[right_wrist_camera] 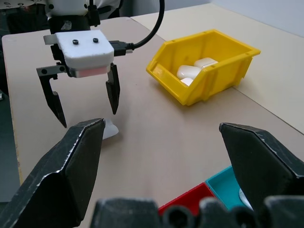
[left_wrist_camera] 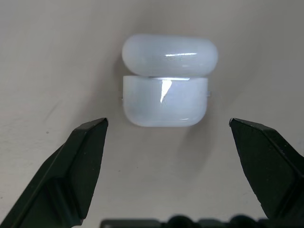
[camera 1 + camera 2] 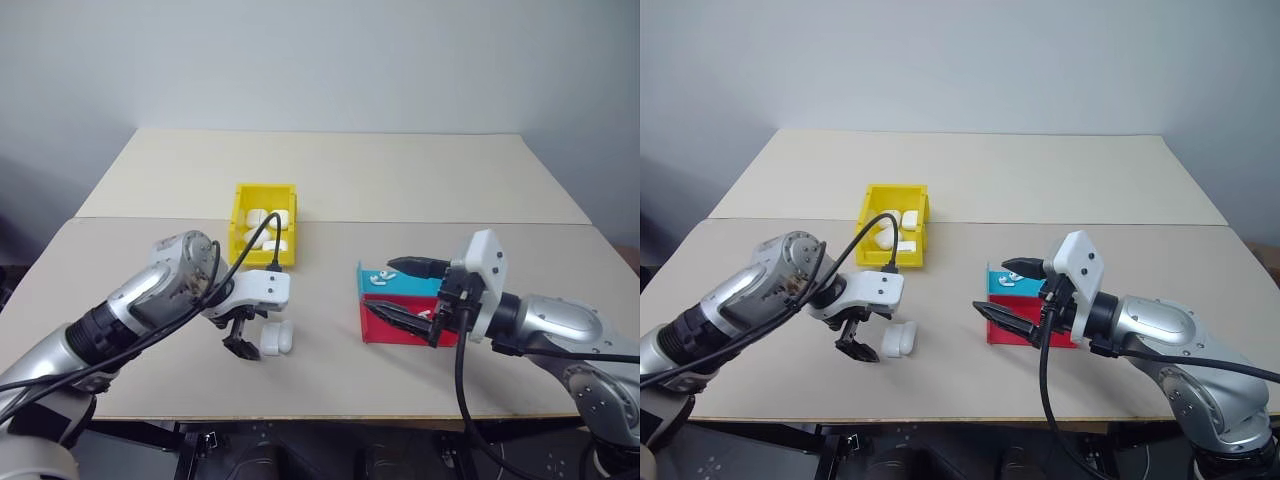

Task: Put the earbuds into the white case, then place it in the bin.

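Plainly, the small rounded glossy white plastic case (image 2: 165,80) lies on the beige table (image 3: 420,180), just in front of the low-walled yellow plastic bin (image 3: 243,222) that already holds several like it; the left gripper (image 3: 241,338) hangs over it, pointing steeply down, jaws spread wide and empty. The right gripper (image 3: 412,293), equally wide and empty, hovers level by the red-and-teal tray (image 3: 400,303), where tiny white earbuds (image 3: 378,275) rest. The lid looks open, so it probably needs no opening first; the fingers should straddle the case squarely. In the left wrist view its long axis runs across the gap between the fingers, lid on the far side.
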